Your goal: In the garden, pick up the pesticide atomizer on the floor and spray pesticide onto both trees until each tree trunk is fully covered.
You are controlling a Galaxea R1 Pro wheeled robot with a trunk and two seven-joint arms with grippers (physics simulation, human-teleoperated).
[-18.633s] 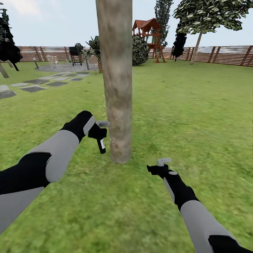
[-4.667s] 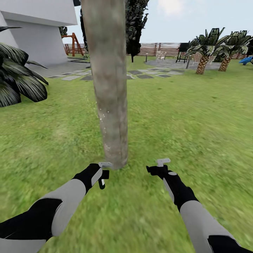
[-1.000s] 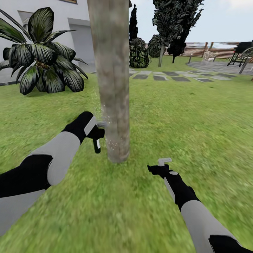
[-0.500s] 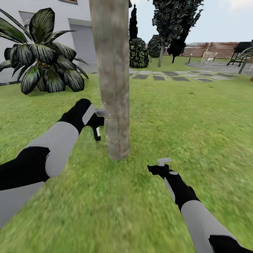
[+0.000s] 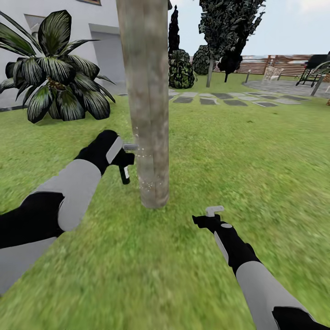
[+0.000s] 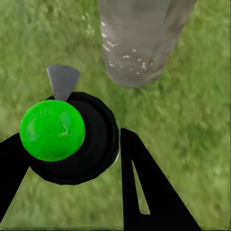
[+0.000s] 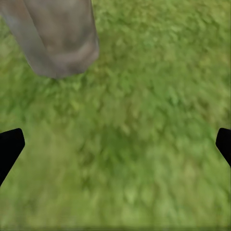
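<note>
While the head view shows the left gripper [image 5: 123,158] clamped on the sprayer [image 5: 124,170] just beside the tree trunk [image 5: 145,101], white flecks dot only the lower bark, so higher bark may go unsprayed if the nozzle stays low. Over the grass [image 5: 256,151], the right gripper [image 5: 211,214] hangs empty, its fingers apart.

From the left wrist, the sprayer [image 6: 72,137] points toward the trunk; aimed so, spray could land on the bark.

From the right wrist, the trunk [image 7: 57,38] stands near.

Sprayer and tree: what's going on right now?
Left gripper shut on sprayer, aimed at trunk. Droplets speckle trunk. Right gripper open, idle over grass. Nothing blocking.
</note>
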